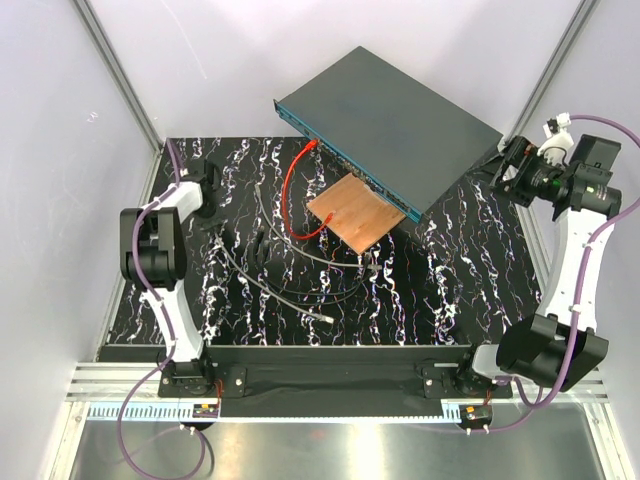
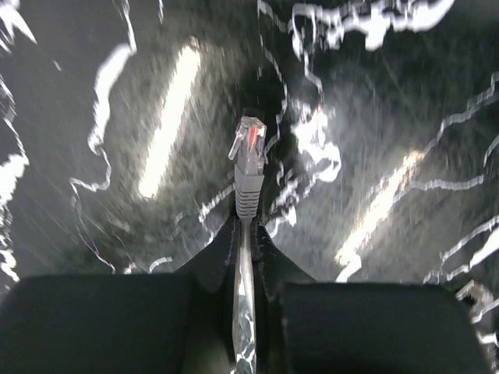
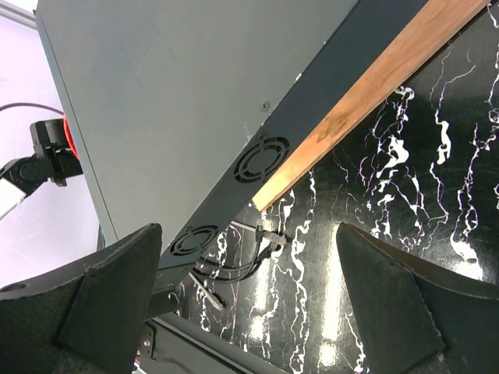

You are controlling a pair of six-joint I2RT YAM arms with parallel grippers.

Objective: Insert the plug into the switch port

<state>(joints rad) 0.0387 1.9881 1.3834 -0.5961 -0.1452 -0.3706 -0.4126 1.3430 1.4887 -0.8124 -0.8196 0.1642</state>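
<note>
A: What carries everything?
B: A black worktop (image 1: pixel 480 290) with white veins.

A: Where is the switch?
B: The switch (image 1: pixel 400 120) lies slantwise at the far side, right of the middle. Its teal socket face looks toward the left and the near edge. From the right wrist camera, its side wall shows two round fan grilles (image 3: pixel 261 160).

A: Does it lie flat?
B: Its near corner lies on a brown plate (image 1: pixel 362 213). I cannot tell how much that lifts it.

A: What about the right tool?
B: The right tool (image 1: pixel 507 165) is just beside the switch's right corner. Its fingers (image 3: pixel 117 304) are spread wide with nothing between them.

A: And the left one?
B: The left tool (image 2: pixel 245 261) is over the far left of the worktop. It is pressed together on a grey cable (image 2: pixel 243 312), just behind the plug.

A: Are there other cables?
B: A red cable (image 1: pixel 290 195) runs from the teal face and loops down to the plate's left edge. Loose grey cables (image 1: pixel 290 285) lie mid-worktop.

A: Where is the plug?
B: The plug (image 2: pixel 249 148) sticks out ahead of the left tool, above the worktop and well apart from the switch.
</note>
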